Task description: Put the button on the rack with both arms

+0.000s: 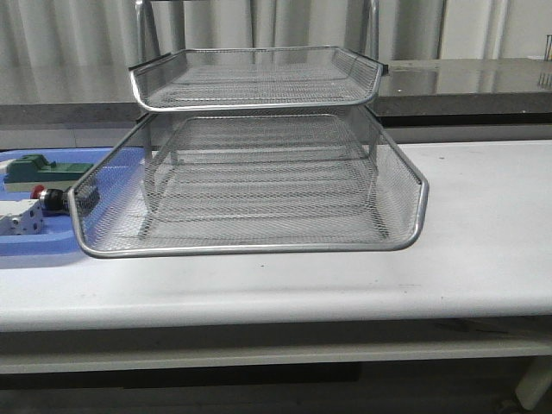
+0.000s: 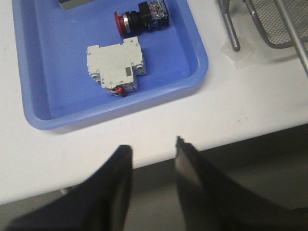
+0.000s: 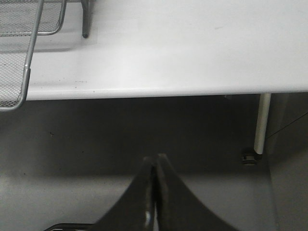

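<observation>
My left gripper [image 2: 153, 153] hangs off the near edge of the white worktop [image 1: 483, 233], jaws apart and holding nothing. My right gripper [image 3: 155, 166] sits above and in front of that edge, jaws pressed together with nothing between them.

Out from the left jaws, at about twelve o'clock in the left wrist view, a flat blue plastic tray [image 2: 57, 67] lies on the worktop. In it I see a white rectangular breaker block [image 2: 115, 67], and just beyond that the small push-button with red mushroom cap, silver collar and black-and-blue body [image 2: 141, 17], lying on its side, untouched.

In the front view the silver wire-mesh rack with stacked tiers [image 1: 259, 172] fills the middle of the worktop, its lower tier pulled forward. The tray is at its nine o'clock, with the button beside a green block [image 1: 39, 166].
</observation>
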{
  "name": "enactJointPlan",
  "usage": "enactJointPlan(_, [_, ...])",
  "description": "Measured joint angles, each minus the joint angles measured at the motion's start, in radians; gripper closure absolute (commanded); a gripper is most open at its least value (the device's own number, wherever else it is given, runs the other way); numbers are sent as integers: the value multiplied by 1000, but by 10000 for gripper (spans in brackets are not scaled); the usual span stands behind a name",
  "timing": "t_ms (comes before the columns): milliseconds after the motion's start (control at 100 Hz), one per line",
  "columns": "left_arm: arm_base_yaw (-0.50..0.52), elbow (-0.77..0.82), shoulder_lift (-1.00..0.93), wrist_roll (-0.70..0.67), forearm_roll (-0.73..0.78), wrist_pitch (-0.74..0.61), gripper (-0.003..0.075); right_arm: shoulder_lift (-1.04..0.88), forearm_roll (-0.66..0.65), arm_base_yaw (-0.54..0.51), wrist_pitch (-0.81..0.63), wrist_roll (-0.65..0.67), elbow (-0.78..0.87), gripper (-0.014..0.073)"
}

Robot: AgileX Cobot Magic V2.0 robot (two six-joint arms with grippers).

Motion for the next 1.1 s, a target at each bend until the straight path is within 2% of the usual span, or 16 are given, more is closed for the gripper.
enactJointPlan(60, [0,0,0,15,0,4,72,0,0,0,0,0,0,664])
enactJointPlan(130, [0,-1,0,25,0,5,-1,0,0,0,0,0,0,664])
enactJointPlan(390, [0,-2,1,30,-30,-18,69,0,0,0,0,0,0,664])
enactJointPlan(590, [0,-62,60,91,-35,-25,72,0,0,0,0,0,0,664])
enactJointPlan(840, [0,-319,284,280,-35,22,72,0,0,0,0,0,0,664])
enactJointPlan(1100, [0,-663,597,458,-35,167,72,0,0,0,0,0,0,664])
